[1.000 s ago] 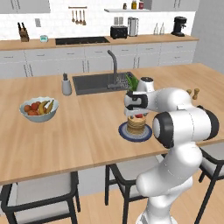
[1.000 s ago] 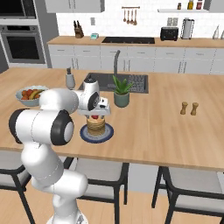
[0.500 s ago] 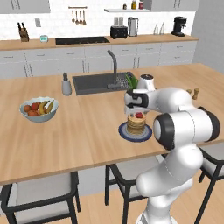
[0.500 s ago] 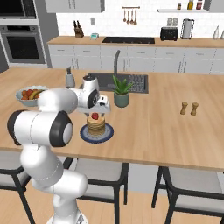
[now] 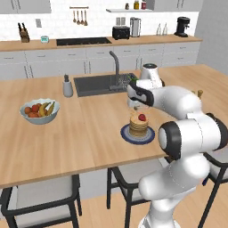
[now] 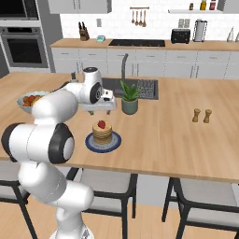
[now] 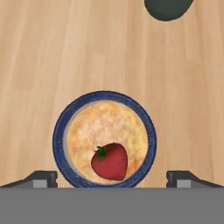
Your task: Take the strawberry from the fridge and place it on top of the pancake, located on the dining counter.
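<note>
A red strawberry [image 7: 110, 161] [image 5: 141, 117] [image 6: 101, 124] lies on top of the pancake [image 7: 105, 131] [image 5: 138, 126] [image 6: 102, 135]. The pancake is a tan stack on a dark blue plate [image 7: 59, 135] [image 5: 128, 134] on the wooden dining counter [image 5: 67, 147] [image 6: 177, 140]. My gripper [image 7: 111, 177] [image 5: 141, 107] [image 6: 100, 110] hangs straight above the stack, open, its fingertips [image 7: 43, 177] wide on either side of the plate. It touches nothing. The fridge is out of view.
A potted plant [image 6: 129, 100] stands just behind the plate, beside the dark sink [image 5: 95, 84] and its faucet. A white fruit bowl [image 5: 39, 110] sits to the left and a soap bottle [image 5: 67, 87] behind it. Salt and pepper shakers [image 6: 202, 115] stand at the right. Stools [image 5: 40, 196] line the near edge.
My hand has lifted a little away from the pancake stack with its jaws open. The strawberry has stayed in place on top.
</note>
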